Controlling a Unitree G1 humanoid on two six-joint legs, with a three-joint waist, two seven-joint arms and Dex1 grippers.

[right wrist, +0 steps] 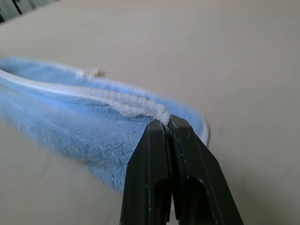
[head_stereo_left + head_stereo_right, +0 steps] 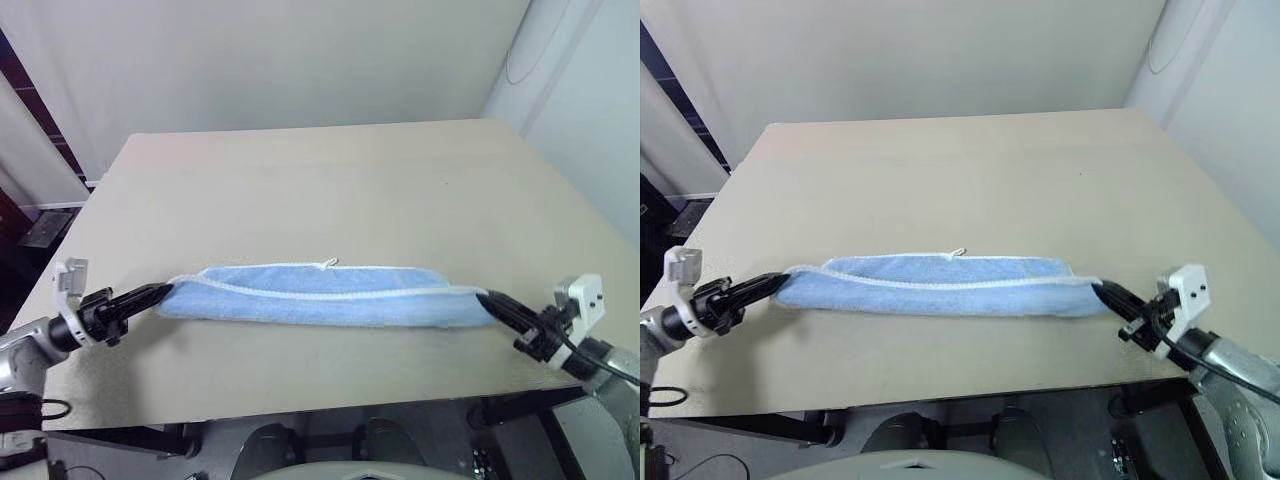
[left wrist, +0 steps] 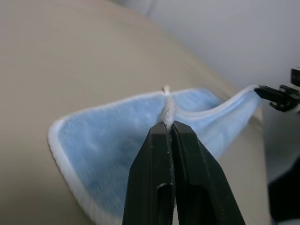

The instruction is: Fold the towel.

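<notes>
I hold the light blue towel (image 2: pixel 320 295) stretched between my 2 grippers near the front edge of the tan table (image 2: pixel 330 180). My left gripper (image 2: pixel 163 291) and right gripper (image 2: pixel 487 297) each pinch its white edging (image 1: pixel 140 107) tight.

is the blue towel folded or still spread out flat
Folded. The towel lies on the table as a narrow doubled strip, two white edges running along it, each end pinched by a shut gripper: left, right.
</notes>
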